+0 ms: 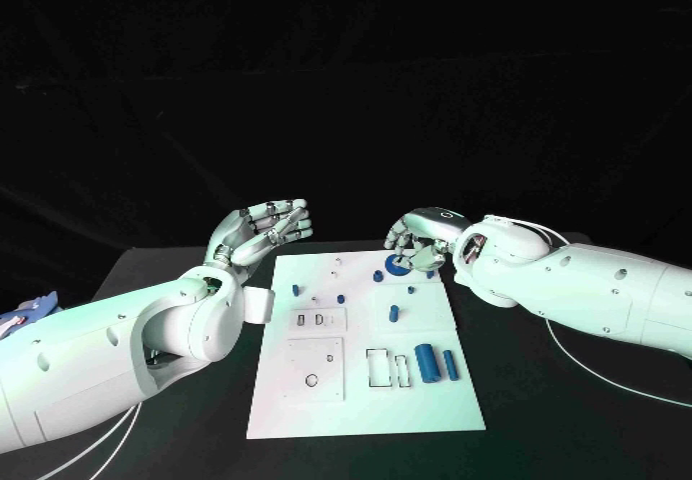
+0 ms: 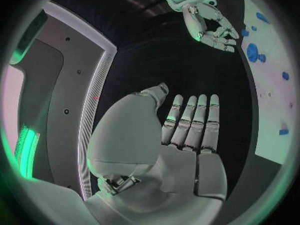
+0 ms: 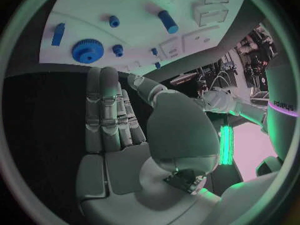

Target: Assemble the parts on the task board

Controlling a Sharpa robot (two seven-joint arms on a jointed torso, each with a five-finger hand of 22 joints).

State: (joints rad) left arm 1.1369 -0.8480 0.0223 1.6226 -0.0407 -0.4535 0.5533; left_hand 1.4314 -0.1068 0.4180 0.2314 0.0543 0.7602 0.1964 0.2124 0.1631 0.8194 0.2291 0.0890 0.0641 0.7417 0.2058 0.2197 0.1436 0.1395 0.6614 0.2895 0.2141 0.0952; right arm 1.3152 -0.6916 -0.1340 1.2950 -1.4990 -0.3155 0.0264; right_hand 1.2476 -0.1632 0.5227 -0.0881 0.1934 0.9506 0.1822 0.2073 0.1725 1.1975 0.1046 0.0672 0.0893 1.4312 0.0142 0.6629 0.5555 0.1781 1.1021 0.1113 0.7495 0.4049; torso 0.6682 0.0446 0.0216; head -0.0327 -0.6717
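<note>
Head view: task board lies flat mid-table on the black table. Left hand hovers off the board's far-left corner, fingers straight and together, holding nothing. Right hand sits over the board's far-right corner, fingers curled down near the blue gear; can't tell if it touches it. Right wrist view shows its fingers extended with an empty palm, gear just ahead. Near end of the board: a thick blue cylinder and a thinner blue pin lie side by side, next to a rectangular slot. Small blue pegs stand around mid-board.
</note>
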